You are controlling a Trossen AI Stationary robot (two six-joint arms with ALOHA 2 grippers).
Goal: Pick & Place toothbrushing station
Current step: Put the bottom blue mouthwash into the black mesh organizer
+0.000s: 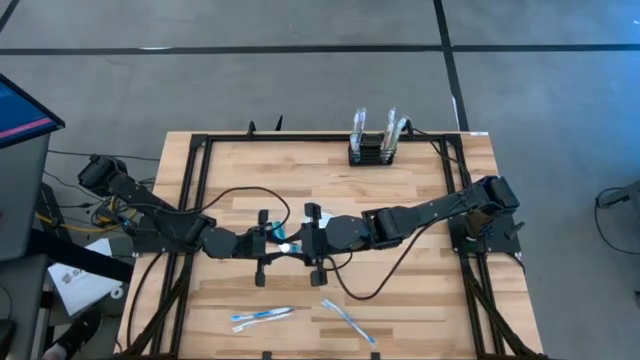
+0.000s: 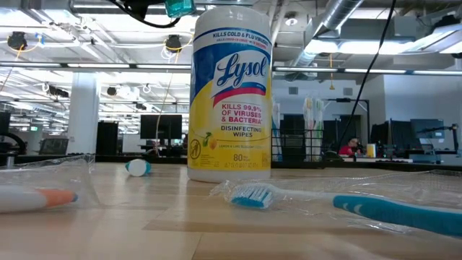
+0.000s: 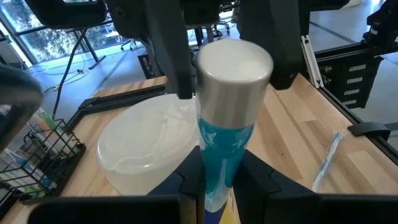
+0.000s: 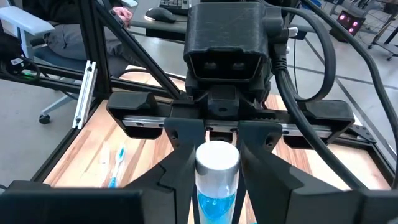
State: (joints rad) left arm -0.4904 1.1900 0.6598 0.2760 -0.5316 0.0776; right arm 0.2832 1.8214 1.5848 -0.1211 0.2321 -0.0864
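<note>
My left jaws [image 1: 278, 240] and right jaws [image 1: 300, 240] meet mid-surface, both clamped on one blue tube [image 3: 225, 134] with a white cap, above the wipes canister's white lid [image 3: 146, 143]; the toothbrushing station [image 1: 374, 150] stands well apart at the far edge, brushes upright in it; two toothbrushes [image 1: 262, 316] lie near the front edge.

A tall Lysol wipes canister [image 2: 229, 90] stands upright on the wooden surface [image 2: 166, 224]. At the very top, just beside its lid, a teal-ended tube [image 2: 180, 7] hangs among dark cables. In front of the canister lies a wrapped blue toothbrush [image 2: 346, 204]; an orange-tipped one [image 2: 36, 198] lies apart from it. Far behind stands a black rack [image 2: 297, 141] holding toothbrushes.
</note>
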